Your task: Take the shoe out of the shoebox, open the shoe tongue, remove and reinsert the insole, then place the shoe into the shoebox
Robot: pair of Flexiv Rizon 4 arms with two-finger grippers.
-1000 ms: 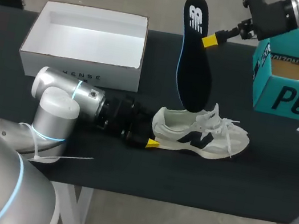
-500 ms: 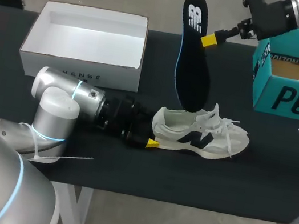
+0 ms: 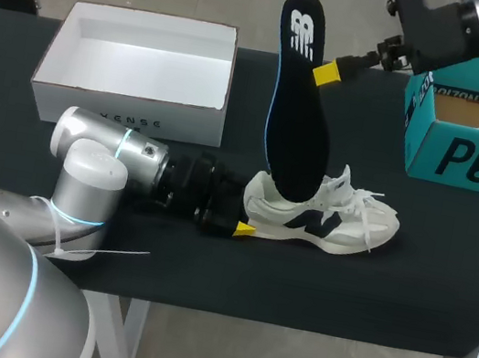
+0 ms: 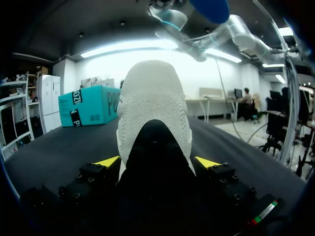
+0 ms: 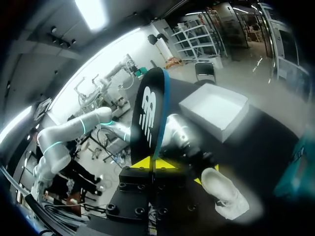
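Leaning further left now, the near-upright insole (image 3: 298, 97), pinched by right tool (image 3: 328, 72), is above the shoe (image 3: 329, 221) clamped by left tool (image 4: 157, 162).

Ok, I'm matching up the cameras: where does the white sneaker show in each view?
Head view: white sneaker lies middle-right, heel in the left gripper, insole tip above the shoe.
Left wrist view: its heel fills the gap between that gripper's fingers.
Right wrist view: ahead of the right gripper, beside the insole it grips.
Shared landmark: the teal box, visible in all three.
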